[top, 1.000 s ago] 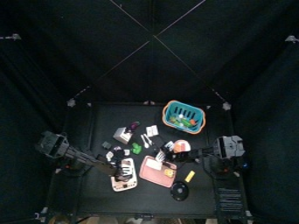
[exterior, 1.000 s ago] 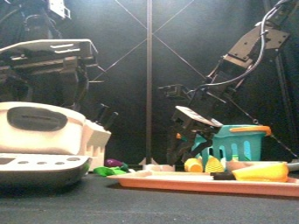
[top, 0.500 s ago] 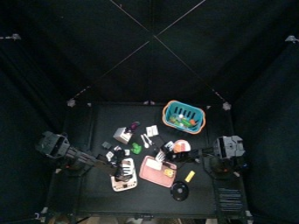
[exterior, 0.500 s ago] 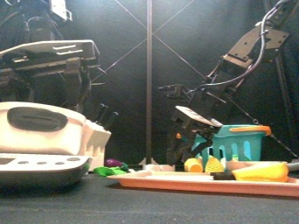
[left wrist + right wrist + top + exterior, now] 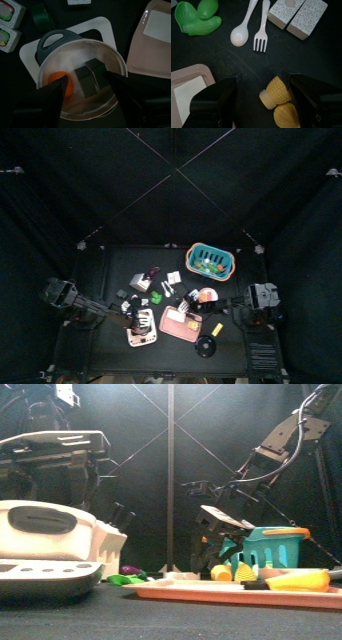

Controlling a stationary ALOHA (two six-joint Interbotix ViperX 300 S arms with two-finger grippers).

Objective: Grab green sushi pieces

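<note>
Two green-topped sushi pieces [image 5: 8, 25] at left wrist view's edge only, beside pot [image 5: 80, 82]; left gripper [image 5: 85, 100] spread above. Right gripper [image 5: 259, 102] apparently spread over yellow corn [image 5: 279, 100].

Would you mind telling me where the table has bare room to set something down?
The back-left stretch of the table, left of the teal basket, lies bare, as does the front-left corner. It is crowded in the middle, from the basket down to the pink tray. Between the white spoon and the yellow pieces is a small dark gap.
</note>
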